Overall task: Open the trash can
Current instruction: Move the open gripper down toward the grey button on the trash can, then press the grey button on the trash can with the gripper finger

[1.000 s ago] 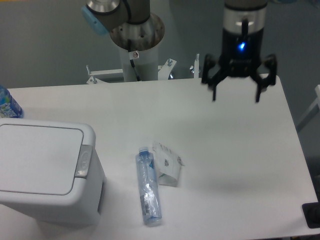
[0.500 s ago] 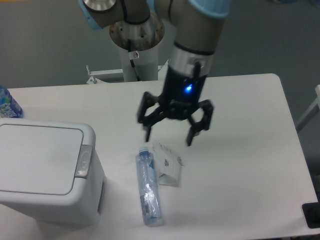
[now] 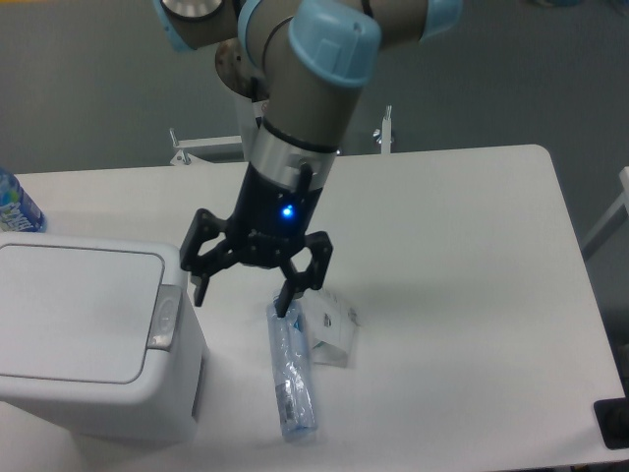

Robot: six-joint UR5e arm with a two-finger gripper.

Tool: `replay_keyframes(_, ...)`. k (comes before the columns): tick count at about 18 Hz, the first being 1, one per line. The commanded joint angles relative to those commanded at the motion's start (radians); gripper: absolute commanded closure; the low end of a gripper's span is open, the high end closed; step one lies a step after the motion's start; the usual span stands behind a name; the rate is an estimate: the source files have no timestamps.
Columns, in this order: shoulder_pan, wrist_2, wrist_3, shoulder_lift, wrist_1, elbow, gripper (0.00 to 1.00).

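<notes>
The trash can (image 3: 88, 339) sits at the near left of the white table (image 3: 462, 275), its flat lid shut and the grey button strip on its right edge. The gripper (image 3: 244, 295) hangs just right of that strip, fingers (image 3: 288, 300) spread wide — holding nothing. A clear bottle (image 3: 292, 379) lies flat below it, beside a small white packet (image 3: 334, 329).

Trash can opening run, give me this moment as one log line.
gripper: open, empty, beside button | trash can: lid shut | button strip: not pressed | bottle: lying on table
</notes>
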State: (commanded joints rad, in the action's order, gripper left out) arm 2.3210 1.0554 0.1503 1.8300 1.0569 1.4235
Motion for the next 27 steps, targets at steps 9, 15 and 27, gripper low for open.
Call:
replay_keyframes(9, -0.014, 0.002, 0.006, 0.026, -0.003, -0.011, 0.0)
replay_keyframes(15, -0.014, 0.003, 0.008, 0.031, -0.003, -0.008, 0.0)
replay_keyframes(27, -0.014, 0.003, 0.003, 0.037, -0.003, -0.002, 0.0)
